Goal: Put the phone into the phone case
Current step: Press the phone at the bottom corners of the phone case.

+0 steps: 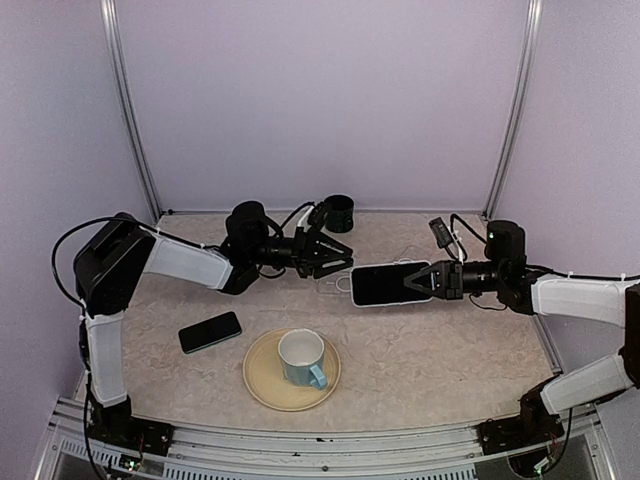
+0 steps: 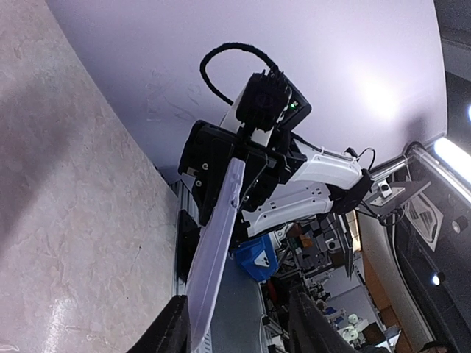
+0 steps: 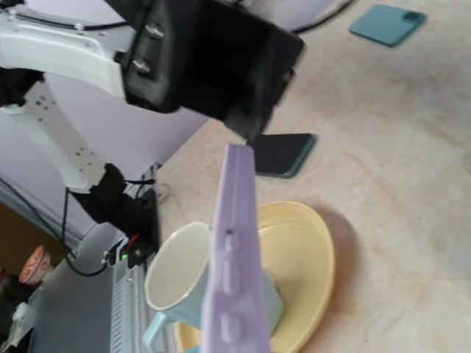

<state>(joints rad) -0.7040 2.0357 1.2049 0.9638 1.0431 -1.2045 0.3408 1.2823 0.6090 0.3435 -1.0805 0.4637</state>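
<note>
Above table centre, lavender phone case (image 1: 385, 285) is held clamped in right gripper (image 1: 428, 281). Left gripper (image 1: 328, 256) is partly open, just beside case end. Dark teal-edged phone (image 1: 210, 332) is laid flat on marbled table (image 1: 450, 350), near round yellow plate (image 1: 265, 385).

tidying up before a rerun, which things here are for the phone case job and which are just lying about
For the job: lavender case, dark phone.
Lying about: mug, yellow plate, black cylinder at the back.
</note>
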